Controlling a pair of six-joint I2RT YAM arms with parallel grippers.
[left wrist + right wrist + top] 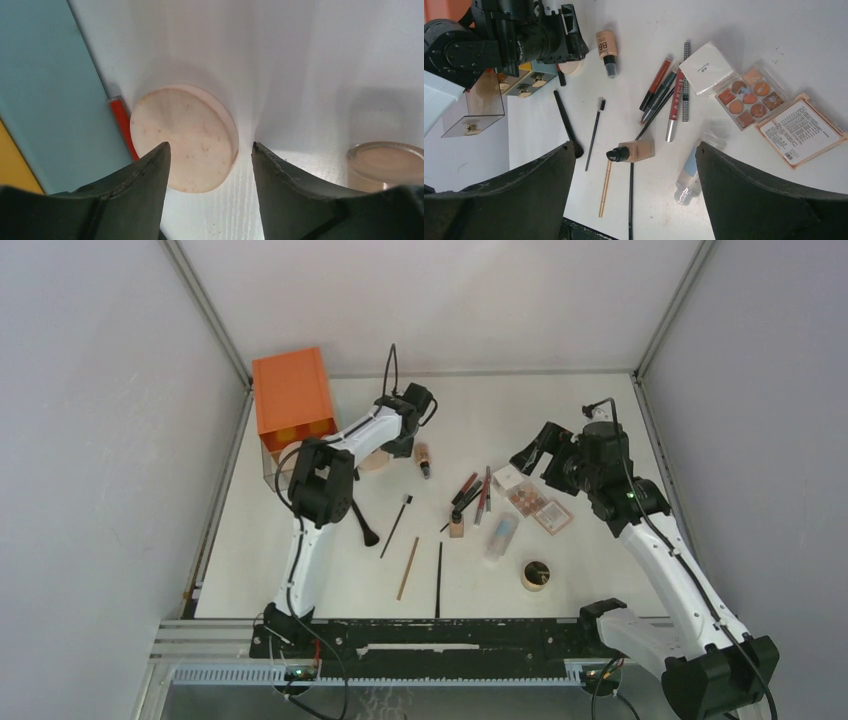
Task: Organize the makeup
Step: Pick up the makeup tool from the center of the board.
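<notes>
Near edge of the bench (pixel 600 420): a black pencil (pixel 438 580) and a wooden pencil (pixel 408 568) lie apart and untouched. Middle: the right gripper (pixel 635 150) hangs wide and empty above a clear tube (pixel 689 175), a palette (pixel 749 95) and a cluster of pencils (pixel 664 95) that touch and cross. A descent here risks pinching two at once or scattering the rest. Far left, just beside the orange box (pixel 293 390): the left gripper (pixel 210 145) stands partly spread, holding nothing, over a round tan compact (pixel 182 135) lying flat. The compact sits off-centre, partly under the left finger (pixel 145 175), which may land on its lid instead of beside it. A red pencil (pixel 120 122) touching its left rim may be dragged along. A small jar (pixel 387 162) near the right finger (pixel 285 180) may be knocked.
</notes>
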